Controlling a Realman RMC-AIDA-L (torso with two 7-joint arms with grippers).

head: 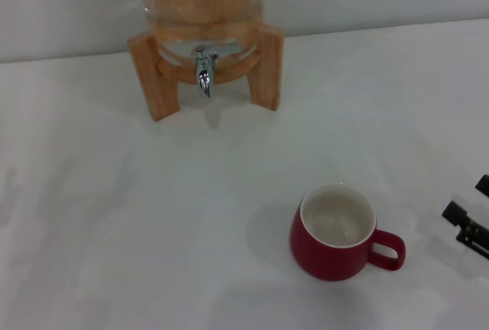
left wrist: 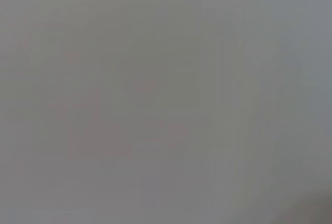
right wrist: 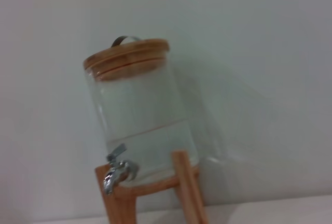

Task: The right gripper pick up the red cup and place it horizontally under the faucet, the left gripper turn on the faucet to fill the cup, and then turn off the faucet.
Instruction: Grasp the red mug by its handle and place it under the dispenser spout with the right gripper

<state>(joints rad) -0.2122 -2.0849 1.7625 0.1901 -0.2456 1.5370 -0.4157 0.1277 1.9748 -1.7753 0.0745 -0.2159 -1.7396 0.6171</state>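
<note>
The squat dark-red ceramic cup (head: pixel 335 232), white inside, stands upright on the bare white tabletop (head: pixel 114 223) at about four o'clock in the head view, its loop handle pointing toward three o'clock. That handle faces the right gripper (head: pixel 467 219), whose black fingers only just enter at the three-o'clock edge, near the cup but apart from it; little of them shows, but they are spread open. Nothing is held yet, as far as can be seen.

The small chrome faucet (head: pixel 203 70) hangs at twelve o'clock, spout down, from a clear glass dispenser with a bamboo lid (right wrist: pixel 136 110) resting on a light wooden stand (head: pixel 157 78). The stand lifts the tap off the table (presumably to leave room for a cup beneath). The cup sits well apart from it, so the pick-up looks not yet begun.

The left gripper appears in no view; its wrist camera shows only a featureless grey surface.
</note>
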